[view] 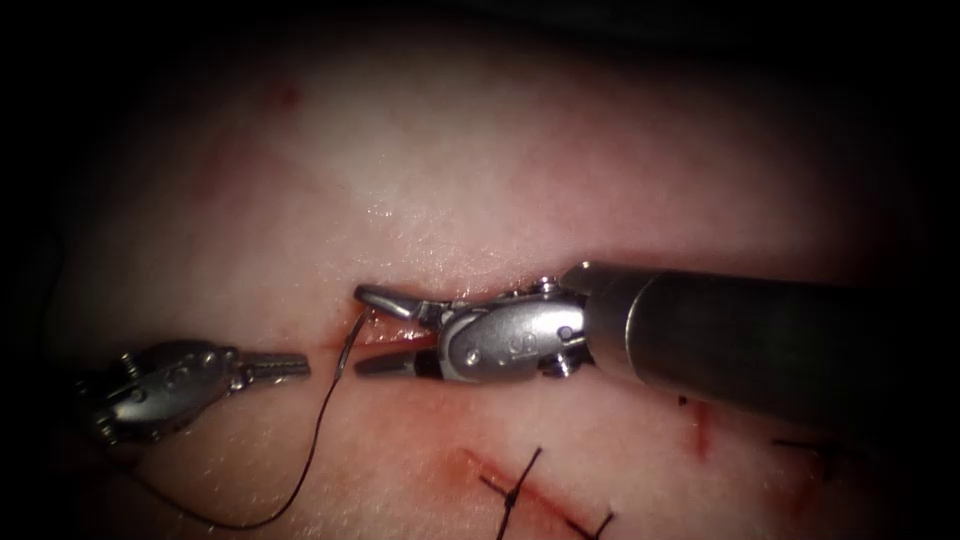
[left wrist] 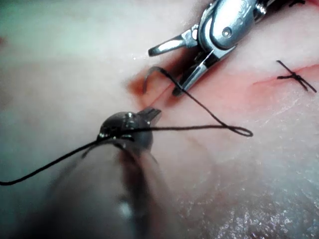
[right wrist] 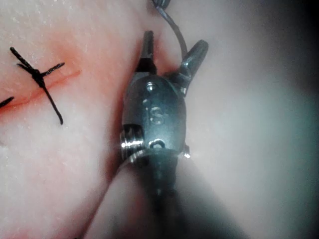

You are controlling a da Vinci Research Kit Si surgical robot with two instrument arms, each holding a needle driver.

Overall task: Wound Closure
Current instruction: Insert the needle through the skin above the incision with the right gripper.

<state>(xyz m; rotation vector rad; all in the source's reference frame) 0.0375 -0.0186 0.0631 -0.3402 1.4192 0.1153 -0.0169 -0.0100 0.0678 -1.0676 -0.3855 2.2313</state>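
The curved needle [view: 350, 345] stands at the open end of the cut [view: 395, 340], one end seemingly in the tissue [view: 450, 180], its arc rising free. My right tool [view: 362, 330] has its jaws open on either side of the needle [right wrist: 174, 27] without gripping it. Black thread [view: 305, 465] trails from the needle's tail down and to the left. My left tool [view: 295, 366] lies left of the cut, jaws shut on nothing. In the left wrist view the thread [left wrist: 209, 127] drapes over the left tool [left wrist: 152, 113] behind its jaws, and the right tool [left wrist: 164, 72] straddles the needle [left wrist: 149, 74].
Two tied black stitches [view: 515, 490] [view: 595, 525] close the cut lower right, with red fluid [view: 480, 465] along it. One stitch [right wrist: 37, 74] lies beside the right tool [right wrist: 175, 40]. The right shaft [view: 750, 340] covers tissue to the right.
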